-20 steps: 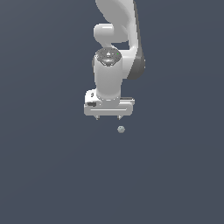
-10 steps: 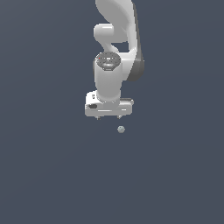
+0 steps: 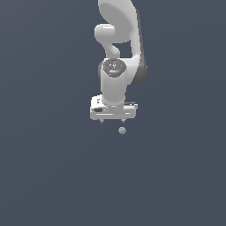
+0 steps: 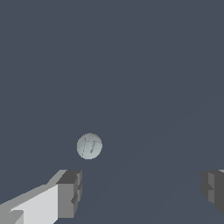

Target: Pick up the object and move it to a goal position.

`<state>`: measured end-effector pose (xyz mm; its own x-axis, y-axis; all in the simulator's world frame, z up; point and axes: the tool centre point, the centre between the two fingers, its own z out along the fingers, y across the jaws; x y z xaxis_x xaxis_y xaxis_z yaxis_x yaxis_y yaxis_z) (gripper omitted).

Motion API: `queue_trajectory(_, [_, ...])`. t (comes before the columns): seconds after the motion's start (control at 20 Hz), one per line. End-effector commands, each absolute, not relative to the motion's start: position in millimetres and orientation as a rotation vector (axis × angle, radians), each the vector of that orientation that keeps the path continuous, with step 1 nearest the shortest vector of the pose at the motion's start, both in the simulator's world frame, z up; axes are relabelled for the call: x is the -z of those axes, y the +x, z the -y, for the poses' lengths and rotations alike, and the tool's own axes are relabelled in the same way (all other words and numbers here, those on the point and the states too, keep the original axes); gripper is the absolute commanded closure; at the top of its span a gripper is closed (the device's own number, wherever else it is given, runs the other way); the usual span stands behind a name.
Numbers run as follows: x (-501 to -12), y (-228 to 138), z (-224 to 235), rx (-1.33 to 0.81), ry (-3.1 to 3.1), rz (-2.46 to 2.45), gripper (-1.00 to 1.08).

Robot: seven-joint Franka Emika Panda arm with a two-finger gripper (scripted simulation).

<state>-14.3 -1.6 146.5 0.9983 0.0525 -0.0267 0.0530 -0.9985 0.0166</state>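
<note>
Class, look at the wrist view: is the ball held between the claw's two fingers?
No. The ball lies apart from the open claw, touching neither finger.

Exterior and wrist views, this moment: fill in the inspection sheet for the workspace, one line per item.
Surface: plain dark grey-blue ground, bare and unmarked.
Job's things: the ball, small, pale grey-green, faintly speckled, lies free on the ground, apart from the fingers; no goal marker seen.
Clutter: nothing seen.
Grippers: the gripper points down and hangs open just beside the ball in the exterior view; the wrist view shows both fingertips spread wide, the ball beyond them, not between them.
Cables: nothing seen.
Surroundings: only the white arm; nothing else seen.
</note>
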Motion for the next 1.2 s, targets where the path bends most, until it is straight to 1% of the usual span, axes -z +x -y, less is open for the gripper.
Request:
queue_trajectory(0.0, [-135,-16,-7,0.036,3.126,-0.073,-0.92])
queue_trajectory(0.5, [-82,-28,-45,0.006,3.139,-0.022,-0.92])
queue_trajectory(0.75, [-72,-32,-53,0.001,3.141,-0.011,-0.92])
queue_trajectory(1.15, [-63,-32,-53,0.003,3.141,-0.013,-0.92])
